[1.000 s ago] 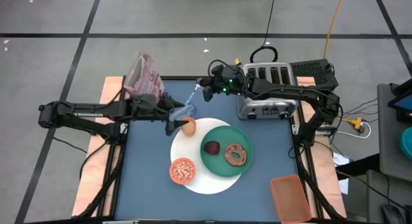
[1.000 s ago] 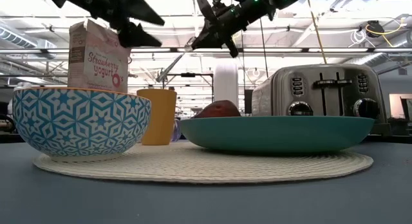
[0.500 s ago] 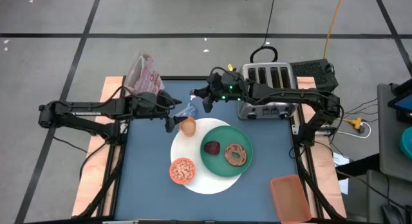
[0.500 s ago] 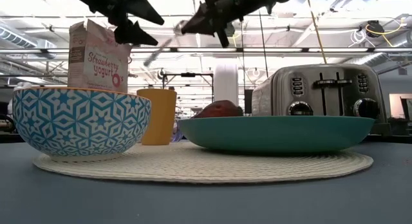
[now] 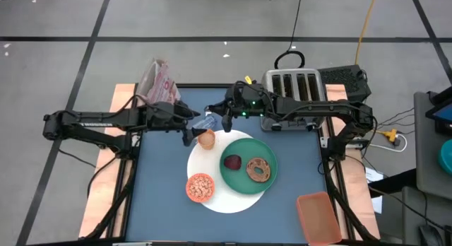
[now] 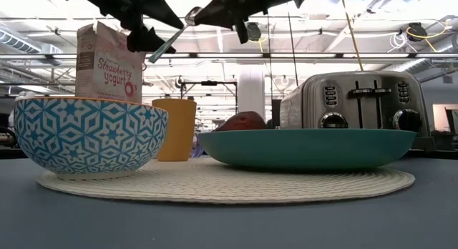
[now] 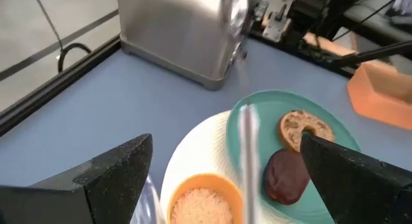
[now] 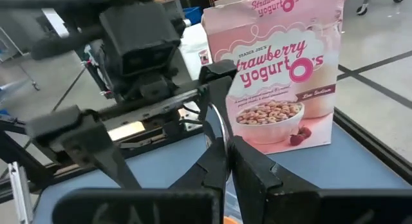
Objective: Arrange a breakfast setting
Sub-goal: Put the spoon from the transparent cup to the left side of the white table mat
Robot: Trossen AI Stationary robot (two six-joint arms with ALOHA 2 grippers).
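My tabletop (image 5: 162, 196) is a blue-grey sheet with bare wood showing at its side edges. On it lies a white woven disc (image 5: 219, 201) carrying a green plate (image 5: 244, 181), an orange cup (image 5: 205, 138) and a bowl (image 5: 200, 187) of cereal. The bagel (image 5: 258, 169) and the dark red fruit (image 5: 232, 162) rest on the plate, side by side and apart. A steel toaster (image 5: 295, 97) stands at the far edge, a pink cereal box (image 5: 157, 82) at the far left corner, and an orange tray (image 5: 319, 217) near the front right. The floor is grey with dark lines; the low view shows a hall with ceiling trusses and lights.

My right claw (image 5: 214, 109) hangs above the far side of the disc, fingers pressed together on the bowl end of a metal spoon (image 6: 172, 37), which slants down toward my left claw (image 5: 189, 126). The left claw hovers just beside the cup, its fingers (image 7: 116, 179) spread wide and holding nothing.

The spoon appears only as a blurred streak in the left wrist view. A clear glass (image 5: 204, 123) between the two claws is hard to make out.
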